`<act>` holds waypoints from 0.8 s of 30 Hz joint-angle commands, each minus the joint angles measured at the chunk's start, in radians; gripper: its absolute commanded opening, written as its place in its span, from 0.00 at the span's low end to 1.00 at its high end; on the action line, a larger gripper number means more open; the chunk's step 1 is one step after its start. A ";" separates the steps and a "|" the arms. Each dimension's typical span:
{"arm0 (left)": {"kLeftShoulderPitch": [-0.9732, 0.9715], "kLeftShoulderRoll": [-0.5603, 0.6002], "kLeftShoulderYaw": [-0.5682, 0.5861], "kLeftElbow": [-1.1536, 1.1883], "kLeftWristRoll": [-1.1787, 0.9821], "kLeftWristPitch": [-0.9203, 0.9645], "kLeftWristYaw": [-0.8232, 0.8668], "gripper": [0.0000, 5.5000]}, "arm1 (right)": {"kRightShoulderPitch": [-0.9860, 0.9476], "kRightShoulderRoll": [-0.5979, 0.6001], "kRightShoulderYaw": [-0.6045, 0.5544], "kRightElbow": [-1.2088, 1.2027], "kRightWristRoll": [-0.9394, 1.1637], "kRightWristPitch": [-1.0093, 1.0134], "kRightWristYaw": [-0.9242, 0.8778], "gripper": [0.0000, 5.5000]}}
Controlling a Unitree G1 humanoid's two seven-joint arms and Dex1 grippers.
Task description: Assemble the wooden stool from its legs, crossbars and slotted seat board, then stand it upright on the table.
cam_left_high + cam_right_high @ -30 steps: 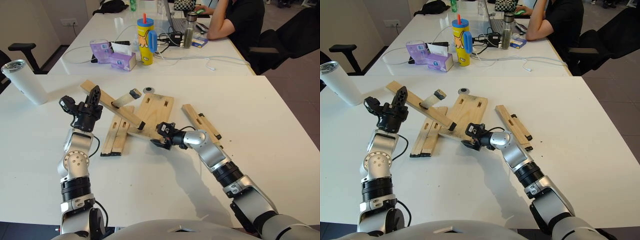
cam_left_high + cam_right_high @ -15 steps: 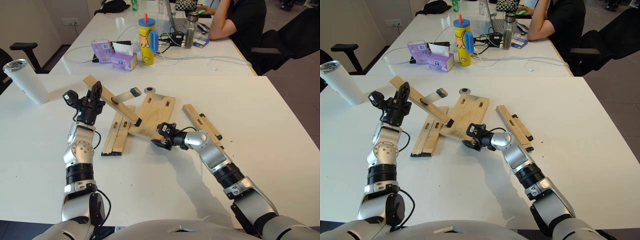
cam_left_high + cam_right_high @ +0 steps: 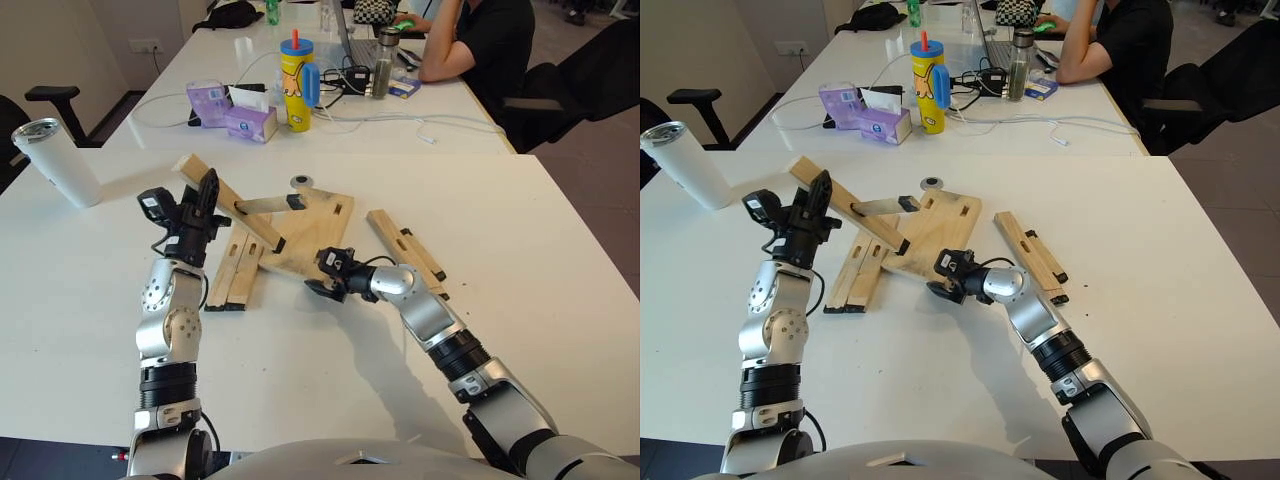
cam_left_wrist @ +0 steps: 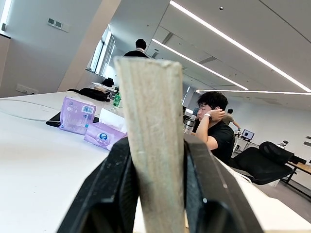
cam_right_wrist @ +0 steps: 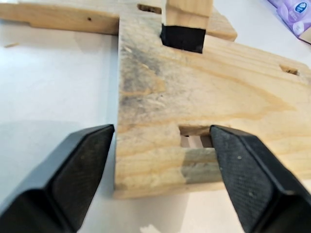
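Note:
My left gripper (image 3: 202, 203) is shut on the upper part of a long wooden leg (image 3: 240, 212) and holds it slanted over the table. The left wrist view has this leg (image 4: 155, 145) clamped between the black fingers (image 4: 114, 189). A crossbar (image 3: 264, 206) with a black tip sticks out sideways from the leg, over the slotted seat board (image 3: 312, 225). The board lies flat, and the leg's black lower end rests on it. My right gripper (image 3: 326, 277) is open at the board's near corner (image 5: 146, 165), one finger (image 5: 73, 165) on each side of it.
Two more legs (image 3: 236, 270) lie side by side left of the board, and another leg (image 3: 405, 248) lies to its right. A small round disc (image 3: 300, 182) sits behind the board. A white tumbler (image 3: 57, 160), tissue packs (image 3: 240, 112) and a yellow cup (image 3: 296, 72) stand farther back.
My left gripper has carried the held leg rightward and turned it, so the crossbar swung from pointing up and away to lying over the seat board. The right gripper has stayed at the board's corner.

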 commanded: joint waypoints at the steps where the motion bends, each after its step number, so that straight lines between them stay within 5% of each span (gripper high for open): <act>1: -0.004 0.026 -0.047 0.041 0.055 0.136 0.032 0.19 | 0.030 -0.005 0.012 0.020 -0.015 -0.002 0.011 0.66; 23: 0.033 0.056 -0.139 0.016 0.142 0.145 -0.020 0.19 | 0.026 0.027 -0.027 -0.066 0.028 -0.001 0.030 0.66; 24: 0.028 0.059 -0.137 0.006 0.140 0.146 -0.022 0.26 | 0.027 0.028 -0.027 -0.068 0.028 0.000 0.030 0.66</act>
